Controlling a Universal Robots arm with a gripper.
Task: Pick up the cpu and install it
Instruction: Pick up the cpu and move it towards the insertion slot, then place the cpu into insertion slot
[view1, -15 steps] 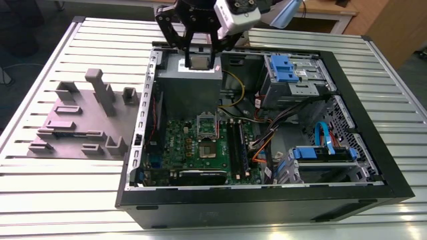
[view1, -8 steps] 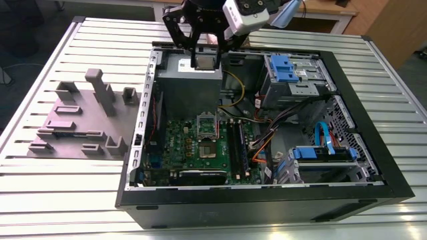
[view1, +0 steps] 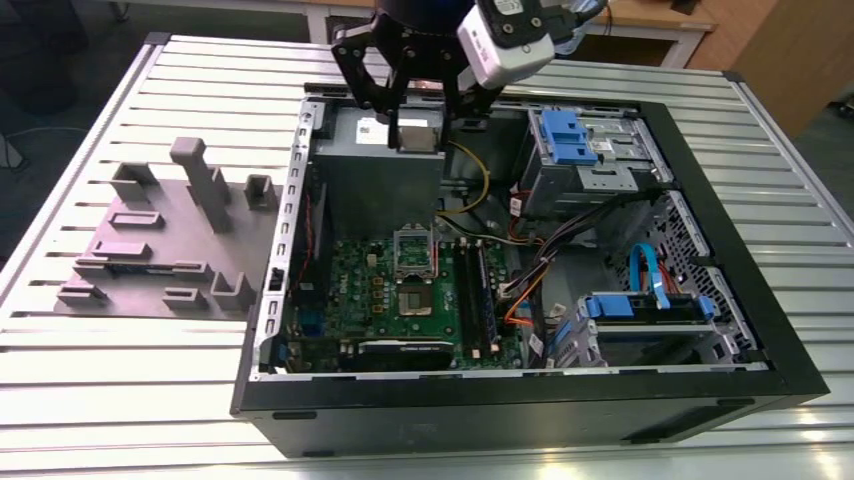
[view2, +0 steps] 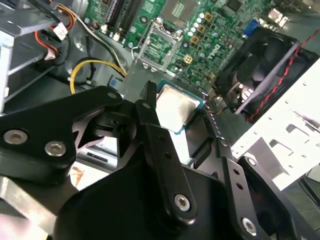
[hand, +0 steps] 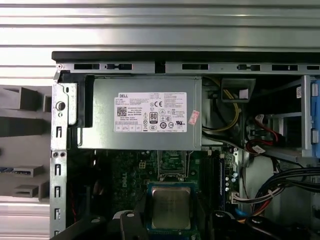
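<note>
Clearly, the cpu (view1: 416, 135) hangs over the open case (view1: 534, 420), pinched by its edges between the fingers (view2: 149, 107).
From the exterior view's left: grey fixture (view1: 160, 235) on the table (view1: 134, 330), then the green motherboard (view1: 400, 290). I judge the chip light, stiff and fragile, and safest held by its edges.

Slatted metal table (view1: 120, 340), grey plastic fixture (view1: 154, 245) w/ blocks, open black PC case (view1: 534, 408) alongside
</note>
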